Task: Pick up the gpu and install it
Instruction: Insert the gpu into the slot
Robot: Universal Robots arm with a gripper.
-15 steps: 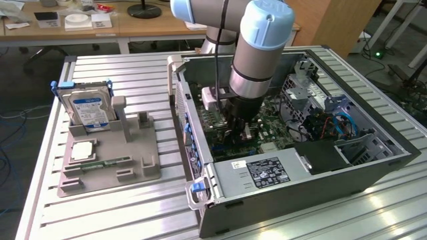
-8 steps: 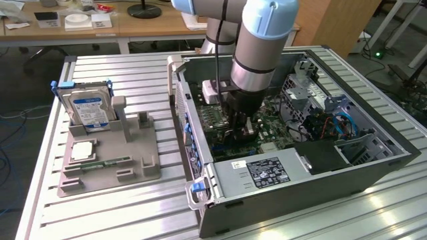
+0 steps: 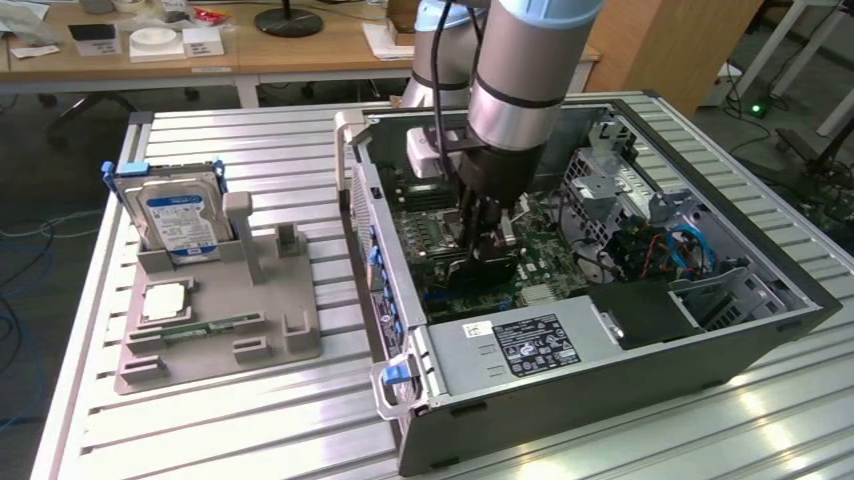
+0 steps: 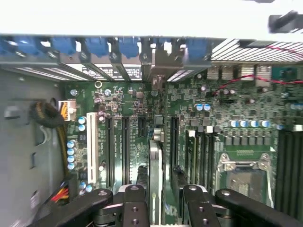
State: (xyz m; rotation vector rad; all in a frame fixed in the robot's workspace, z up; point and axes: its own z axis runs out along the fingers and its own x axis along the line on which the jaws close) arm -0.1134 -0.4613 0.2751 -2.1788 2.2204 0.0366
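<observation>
The arm reaches down into the open black case [image 3: 694, 345], its fingers [image 4: 134, 203] part open on either side of the gpu [image 4: 155, 177], which stands on edge over the green, component-studded motherboard [image 4: 236, 109]. In the wrist view the card appears as a thin upright strip between the two black, bolted fingers, lined up along the long dark slots [image 4: 125, 146] and running toward its silver bracket [image 4: 158, 64] at the case's rear wall, beside a row of blue plastic clips [image 4: 99, 47]. That view also shows a white slot [image 4: 91, 146], blue-topped round capacitors [image 4: 71, 151] and the metal-framed square socket [image 4: 244, 172].

The exterior view shows the gripper [image 3: 487, 235] and card low in the case's middle, the boxy silver power supply [image 3: 527, 350] at the near end, and the ribbed aluminium table [image 3: 214, 430]. On the exterior view's left, a grey moulded holder [image 3: 267, 340] carries an upright hard drive [image 3: 178, 215] with a blue-white label.
</observation>
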